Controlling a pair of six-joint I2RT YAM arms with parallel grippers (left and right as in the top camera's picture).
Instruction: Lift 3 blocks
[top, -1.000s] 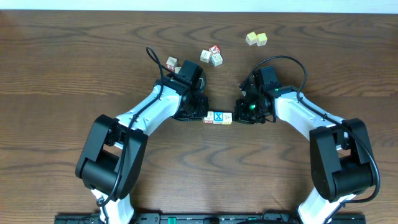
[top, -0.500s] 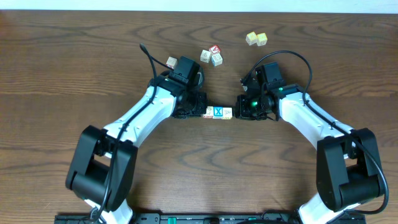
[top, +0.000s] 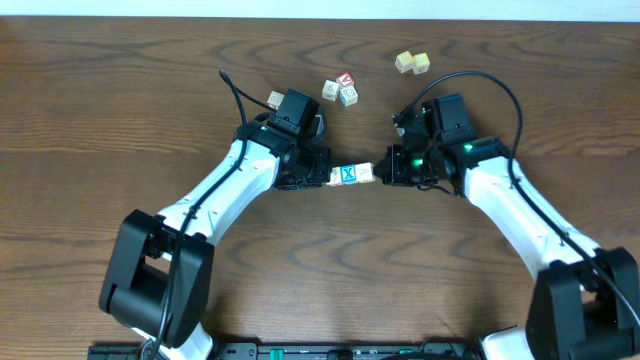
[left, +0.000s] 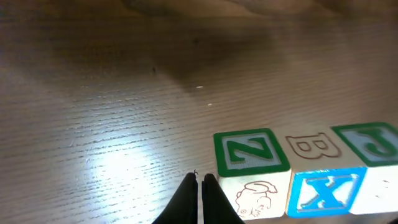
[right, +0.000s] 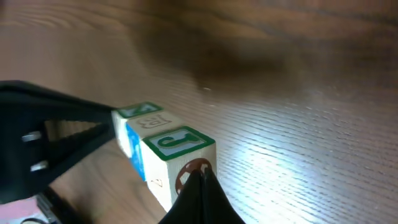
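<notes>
Three small blocks form a tight row (top: 351, 176) between my two grippers, and the row seems to hang well above the wood. The blue X block (top: 349, 175) is in the middle with a cream block on each side. My left gripper (top: 326, 179) is shut, its tip pressed against the row's left end. In the left wrist view the shut tips (left: 200, 181) sit against the green N-topped block (left: 252, 152), beside the blue X face (left: 323, 190). My right gripper (top: 381, 172) is shut too. Its tip (right: 201, 175) presses the end face of the green J-topped block (right: 180, 146).
A pale yellow pair of cubes (top: 412, 62) lies at the back right. A cluster with a red-topped cube (top: 341, 89) sits behind the grippers, and a single cube (top: 275, 99) lies by my left arm. The brown wooden table (top: 120, 100) stretches all around.
Both arms have risen higher above the table, carrying the pinched row with them. The row has been lifted up and now tilts slightly.
</notes>
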